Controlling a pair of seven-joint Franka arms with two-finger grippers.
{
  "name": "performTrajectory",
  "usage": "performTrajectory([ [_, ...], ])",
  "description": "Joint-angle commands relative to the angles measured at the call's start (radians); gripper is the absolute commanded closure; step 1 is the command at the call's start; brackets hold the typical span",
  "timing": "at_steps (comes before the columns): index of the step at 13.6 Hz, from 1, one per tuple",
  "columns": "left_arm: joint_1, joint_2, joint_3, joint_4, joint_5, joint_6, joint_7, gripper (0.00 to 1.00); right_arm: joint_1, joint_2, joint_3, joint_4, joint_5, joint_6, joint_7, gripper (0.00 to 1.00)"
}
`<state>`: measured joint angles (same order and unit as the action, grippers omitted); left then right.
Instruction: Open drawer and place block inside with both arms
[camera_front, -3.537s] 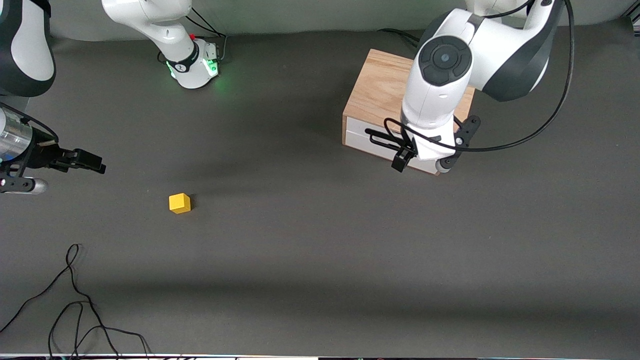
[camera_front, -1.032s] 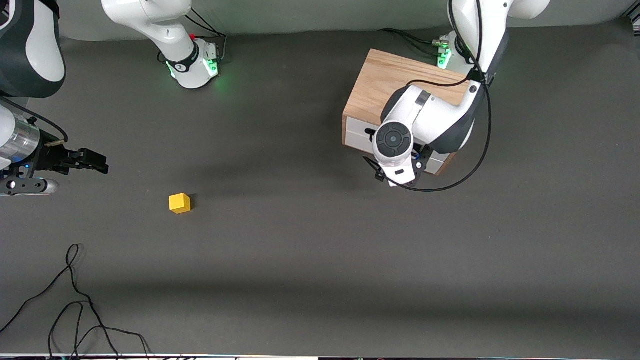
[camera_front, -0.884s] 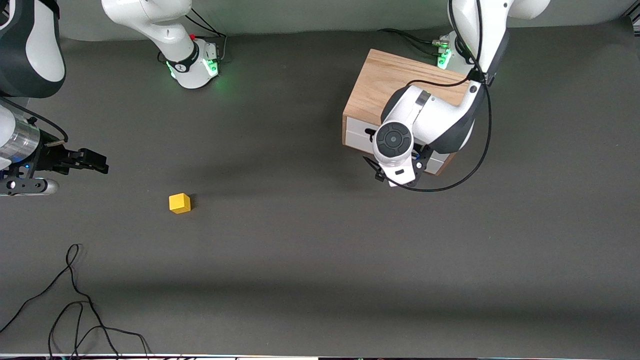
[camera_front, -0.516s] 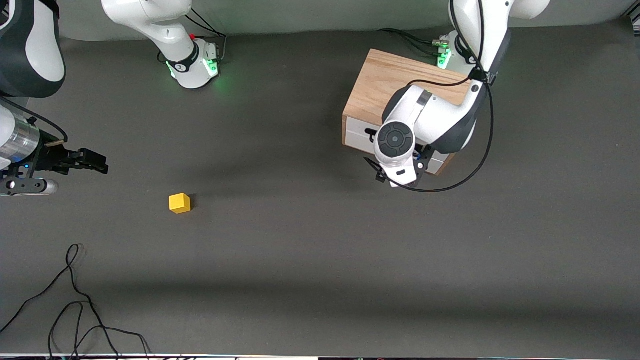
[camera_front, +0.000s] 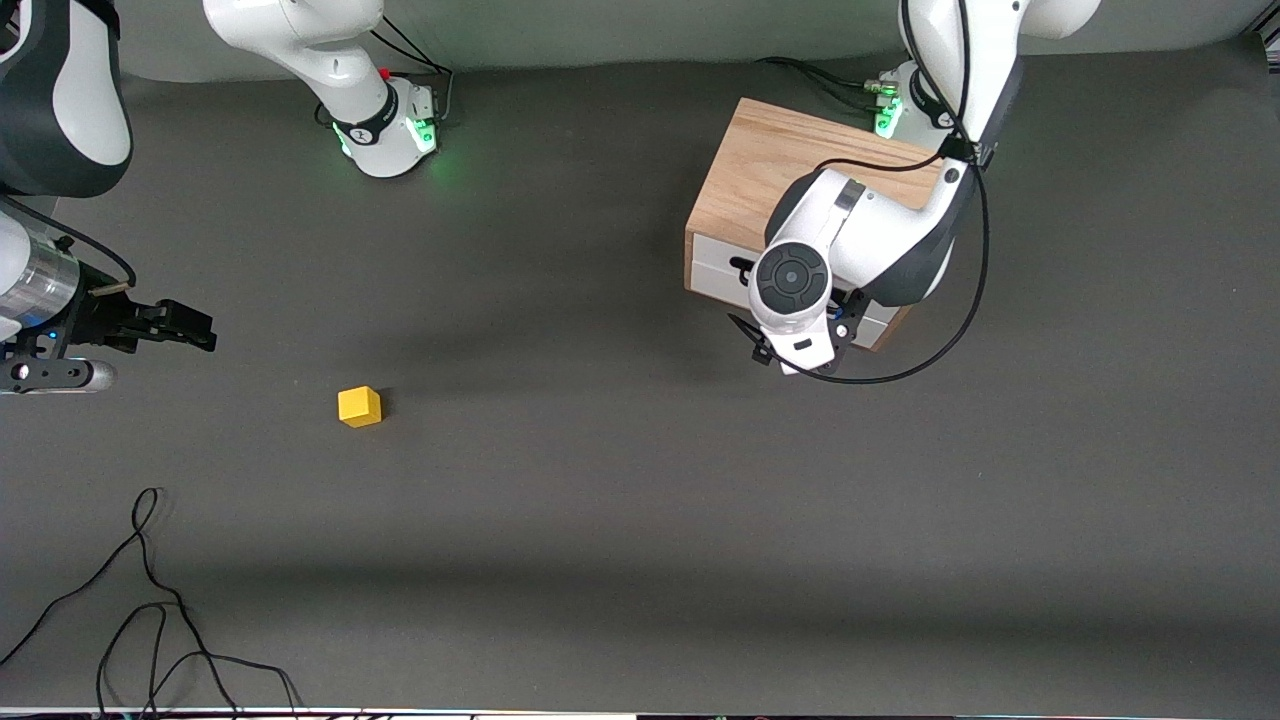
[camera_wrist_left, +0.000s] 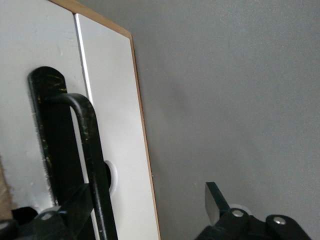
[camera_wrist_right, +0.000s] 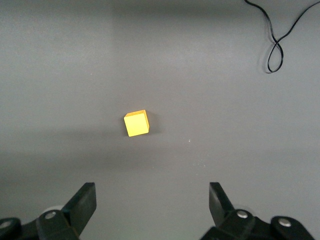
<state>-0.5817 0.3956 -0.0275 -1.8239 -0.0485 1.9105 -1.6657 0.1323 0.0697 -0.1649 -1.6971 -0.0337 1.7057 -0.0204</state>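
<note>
Now our left gripper (camera_wrist_left: 150, 210) has its jaws apart around the drawer's (camera_front: 715, 268) handle (camera_wrist_left: 92, 150); our right gripper (camera_wrist_right: 152, 202) waits, jaws apart, above the block (camera_front: 359, 406).

Left hand (camera_wrist_left: 150, 210) apparently spread; right hand (camera_wrist_right: 152, 202) spread, waiting.

Matt grey cloth-like table (camera_front: 620, 480), light grained-wood cabinet (camera_front: 760, 165), smooth white drawer (camera_wrist_left: 112, 125) front, scuffed black handle (camera_wrist_left: 90, 150).
</note>
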Motion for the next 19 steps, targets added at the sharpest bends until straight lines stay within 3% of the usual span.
performTrajectory([
  [1, -0.006, -0.008, 0.004, -0.002, -0.005, -0.015, -0.016, 0.0, 0.006, 0.015, -0.005, 0.023, -0.008, -0.001, 0.002, 0.0],
  [19, -0.007, -0.003, 0.004, -0.002, -0.002, -0.011, -0.016, 0.0, 0.004, 0.021, -0.005, 0.048, 0.0, 0.038, 0.002, 0.0],
])
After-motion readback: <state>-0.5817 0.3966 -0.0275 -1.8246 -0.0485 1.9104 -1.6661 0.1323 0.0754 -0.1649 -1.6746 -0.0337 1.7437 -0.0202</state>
